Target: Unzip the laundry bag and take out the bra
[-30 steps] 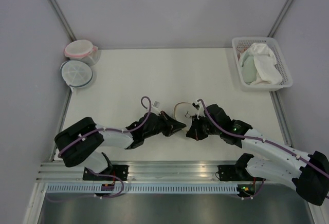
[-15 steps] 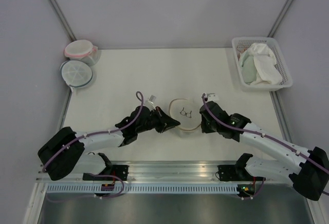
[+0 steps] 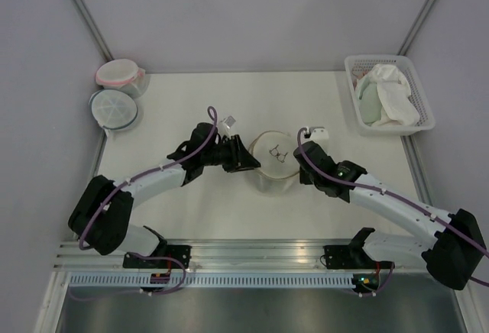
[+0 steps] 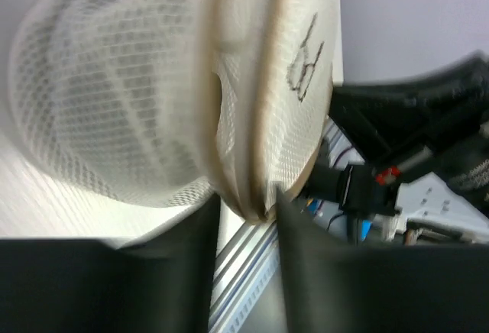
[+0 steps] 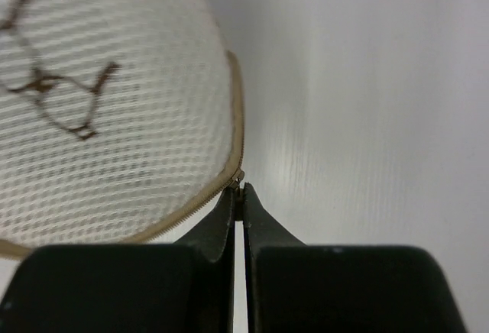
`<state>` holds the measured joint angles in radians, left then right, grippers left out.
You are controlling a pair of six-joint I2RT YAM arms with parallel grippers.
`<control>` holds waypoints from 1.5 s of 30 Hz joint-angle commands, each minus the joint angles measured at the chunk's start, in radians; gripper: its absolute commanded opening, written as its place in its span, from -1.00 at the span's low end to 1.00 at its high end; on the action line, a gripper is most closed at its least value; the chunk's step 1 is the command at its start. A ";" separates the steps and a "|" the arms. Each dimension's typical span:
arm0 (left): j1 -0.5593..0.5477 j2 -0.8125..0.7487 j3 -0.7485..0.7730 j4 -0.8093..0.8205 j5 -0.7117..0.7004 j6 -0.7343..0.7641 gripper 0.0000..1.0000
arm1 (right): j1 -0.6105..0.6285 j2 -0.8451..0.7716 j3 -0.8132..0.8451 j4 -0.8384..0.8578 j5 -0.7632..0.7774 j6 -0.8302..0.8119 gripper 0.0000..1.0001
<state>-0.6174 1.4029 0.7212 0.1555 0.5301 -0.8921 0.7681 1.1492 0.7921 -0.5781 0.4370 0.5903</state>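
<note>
The laundry bag (image 3: 273, 169) is a round cream mesh case with a tan zip rim and a small bra drawing on top, lying mid-table between both arms. My left gripper (image 3: 250, 166) is at its left side. In the left wrist view the tan rim (image 4: 256, 195) sits between the parted fingers of that gripper (image 4: 244, 218), with a gap on one side. My right gripper (image 3: 299, 174) is at the bag's right edge. In the right wrist view it (image 5: 238, 194) is shut on the zip pull at the rim of the bag (image 5: 99, 119). The bra drawing is in view.
A pink-rimmed tub (image 3: 120, 73) and a blue-grey-rimmed tub (image 3: 113, 109) stand at the far left. A white basket (image 3: 390, 123) at the far right holds a white cloth (image 3: 397, 96) and a pale green cloth (image 3: 370, 104). A metal rail (image 3: 252, 253) runs along the near edge.
Both grippers have moved away from the near edge with the bag, which now shows its whole top. The left jaws have parted a little. The right gripper stays pinched on the zip pull.
</note>
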 commanded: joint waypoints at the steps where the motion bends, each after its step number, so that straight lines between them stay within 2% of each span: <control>1: 0.071 0.063 0.098 -0.039 0.033 0.104 -0.05 | -0.020 -0.072 0.029 0.001 0.103 -0.021 -0.99; 2: 0.077 0.076 0.106 -0.001 0.025 0.093 0.49 | -0.020 -0.077 0.026 0.001 0.097 -0.018 -0.99; 5: 0.077 0.093 0.129 0.035 0.005 0.024 0.81 | -0.021 -0.083 0.009 0.015 0.068 -0.023 -0.99; 7: 0.074 0.052 0.072 0.093 -0.053 -0.057 0.87 | -0.021 -0.079 -0.007 0.043 0.028 -0.021 -0.99; 8: 0.067 -0.019 0.042 0.107 -0.085 -0.082 0.89 | -0.021 -0.077 -0.016 0.053 0.005 -0.023 -0.99; 10: 0.053 -0.099 -0.049 0.078 -0.149 -0.152 0.90 | -0.021 -0.062 -0.034 0.087 -0.070 -0.026 -0.99; 11: 0.038 -0.192 -0.078 0.059 -0.191 -0.172 0.91 | -0.021 -0.057 -0.046 0.102 -0.113 -0.032 -0.99; 19: -0.016 -0.637 -0.414 -0.007 -0.215 -0.436 0.94 | -0.007 -0.039 -0.129 0.345 -0.705 -0.049 -0.99; 22: -0.051 -0.706 -0.460 -0.007 -0.240 -0.485 0.98 | 0.013 -0.042 -0.149 0.420 -0.774 -0.035 -0.99; 26: -0.093 -0.633 -0.430 0.038 -0.255 -0.489 0.99 | 0.025 -0.029 -0.148 0.475 -0.845 -0.029 -0.99; 27: -0.099 -0.601 -0.424 0.100 -0.254 -0.484 0.99 | 0.026 -0.023 -0.146 0.489 -0.856 -0.027 -0.99; 32: -0.133 -0.353 -0.343 0.258 -0.242 -0.478 0.99 | 0.030 0.017 -0.148 0.489 -0.830 -0.032 -0.99; 35: -0.169 -0.262 -0.280 0.314 -0.246 -0.485 0.99 | 0.039 0.014 -0.152 0.474 -0.801 -0.035 -0.99; 37: -0.191 -0.190 -0.250 0.326 -0.283 -0.482 0.97 | 0.043 0.009 -0.152 0.469 -0.794 -0.035 -0.99; 40: -0.217 -0.114 -0.220 0.376 -0.298 -0.481 0.79 | 0.049 0.000 -0.152 0.460 -0.784 -0.037 -0.99; 43: -0.220 -0.081 -0.246 0.443 -0.306 -0.502 0.27 | 0.051 -0.022 -0.145 0.428 -0.764 -0.046 -0.99; 44: -0.219 -0.081 -0.267 0.464 -0.314 -0.511 -0.05 | 0.051 -0.026 -0.139 0.405 -0.749 -0.050 -0.99; 45: -0.219 -0.084 -0.273 0.469 -0.320 -0.513 -0.25 | 0.051 -0.037 -0.134 0.391 -0.733 -0.055 -0.99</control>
<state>-0.8318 1.3151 0.4637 0.5011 0.2459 -1.3762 0.8146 1.1519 0.6407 -0.1616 -0.3370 0.5541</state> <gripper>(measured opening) 0.436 0.013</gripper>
